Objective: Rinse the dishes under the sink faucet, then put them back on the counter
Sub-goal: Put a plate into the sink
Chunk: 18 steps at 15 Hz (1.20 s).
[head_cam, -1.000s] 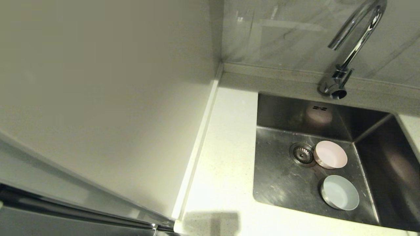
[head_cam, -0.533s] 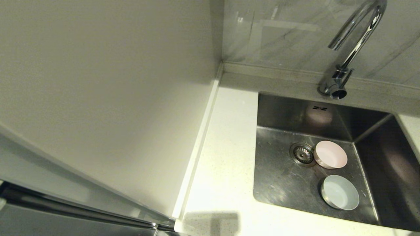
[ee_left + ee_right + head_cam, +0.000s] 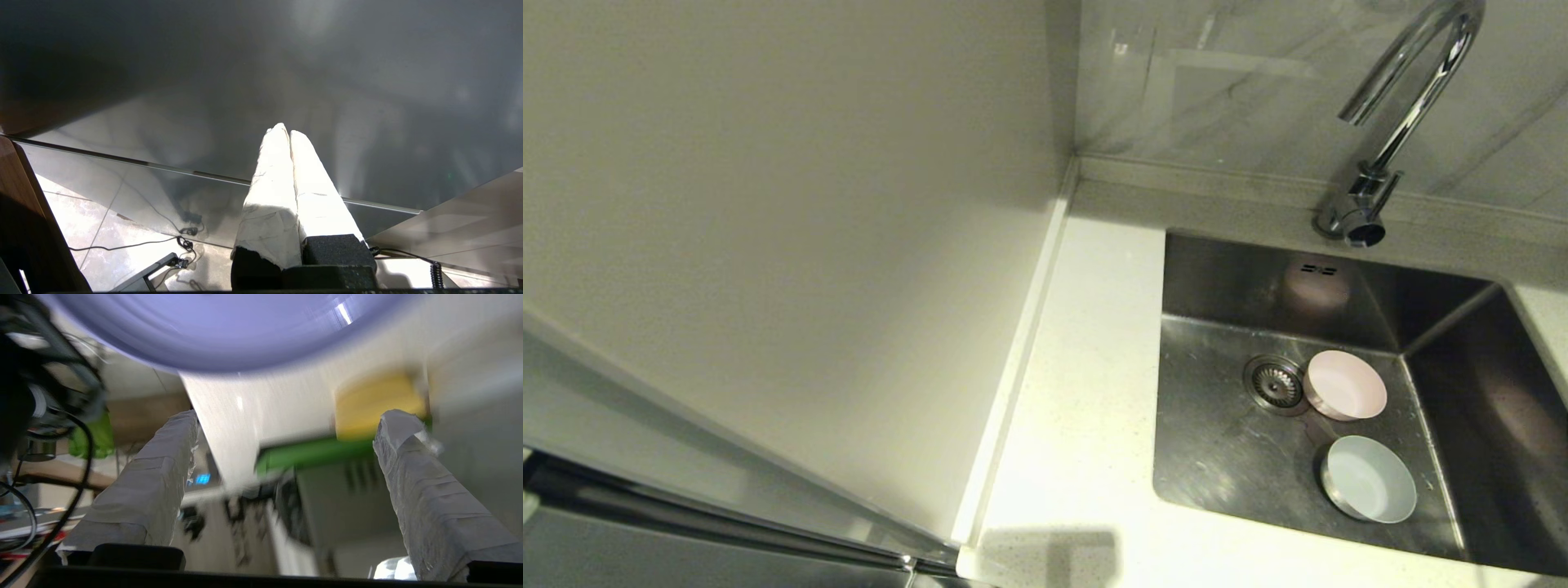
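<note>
Two of the dishes are seen lying in the sink (image 3: pixel 1217 457): the pink bowl (image 3: pixel 1346 385) rests upright just beside the strainer drain (image 3: pixel 1274 384), and the blue-white bowl (image 3: pixel 1369 478) sits upright a little nearer the front wall, close to the pink one but apart from it. The faucet (image 3: pixel 1405 114) arches above the back rim, and no water is seen running from it. The bench (image 3: pixel 1078 425) to the left of the basin carries none of the dishes.

The lilac plate (image 3: pixel 229 330) is shown only in the right wrist view, close ahead of the right gripper (image 3: pixel 288 420), whose taped fingers (image 3: pixel 163 473) are spread wide with nothing between them. A yellow and green sponge (image 3: pixel 367 416) is seen beyond, blurred. Whether the plate rests on a surface cannot be told.

The step in hand is judged to be the reach for the plate. It is best done by bringing the spread fingers square to the plate's rim, so that one finger passes under the edge and the other over it, before any closing is begun. The approach should be slowed near the rim, since a thin smooth plate is likely to slide or tip if nudged. The sponge should be kept clear of.

The left gripper (image 3: pixel 286 132) is parked out of the head view, its fingers pressed together on nothing.
</note>
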Motion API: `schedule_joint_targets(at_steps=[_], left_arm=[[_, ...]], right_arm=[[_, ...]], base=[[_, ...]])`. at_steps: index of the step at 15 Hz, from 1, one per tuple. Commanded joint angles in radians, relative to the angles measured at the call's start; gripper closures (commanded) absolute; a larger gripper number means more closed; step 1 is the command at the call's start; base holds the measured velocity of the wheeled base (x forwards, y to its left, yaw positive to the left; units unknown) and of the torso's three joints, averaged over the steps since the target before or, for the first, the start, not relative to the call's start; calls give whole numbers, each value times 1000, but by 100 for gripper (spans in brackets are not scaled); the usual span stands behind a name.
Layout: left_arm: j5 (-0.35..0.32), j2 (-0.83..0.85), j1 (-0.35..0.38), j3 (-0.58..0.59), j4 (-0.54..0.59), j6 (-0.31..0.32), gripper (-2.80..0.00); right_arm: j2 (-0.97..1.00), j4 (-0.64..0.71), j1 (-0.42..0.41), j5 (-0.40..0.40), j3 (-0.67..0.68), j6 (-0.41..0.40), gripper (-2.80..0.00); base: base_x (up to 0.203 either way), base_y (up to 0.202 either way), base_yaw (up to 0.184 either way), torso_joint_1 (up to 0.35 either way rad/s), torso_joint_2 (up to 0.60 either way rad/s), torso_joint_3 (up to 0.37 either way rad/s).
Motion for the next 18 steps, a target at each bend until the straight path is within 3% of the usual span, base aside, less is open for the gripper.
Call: schedule_joint_targets(at_steps=[1, 2, 3, 7, 11, 18], left_arm=[[0, 0, 0, 2, 0, -1, 0], [0, 0, 0, 3, -1, -1, 0], [0, 0, 0, 2, -1, -1, 0], [0, 0, 0, 3, 1, -1, 0], [0, 0, 0, 3, 1, -1, 0], [0, 0, 0, 3, 1, -1, 0]], right_arm=[[34, 7, 0, 229, 22, -87, -280], [56, 7, 0, 342, 32, -101, -280], [78, 7, 1, 406, 47, -108, -280], [154, -23, -1, 435, 56, -31, -280], [203, -44, 12, 515, 57, -29, -280], [208, -61, 204, 619, 55, -21, -280]], base=[[0, 0, 0, 0, 0, 0], [0, 0, 0, 0, 0, 0], [0, 0, 0, 0, 0, 0], [0, 0, 0, 0, 0, 0], [0, 0, 0, 0, 0, 0], [0, 0, 0, 0, 0, 0]])
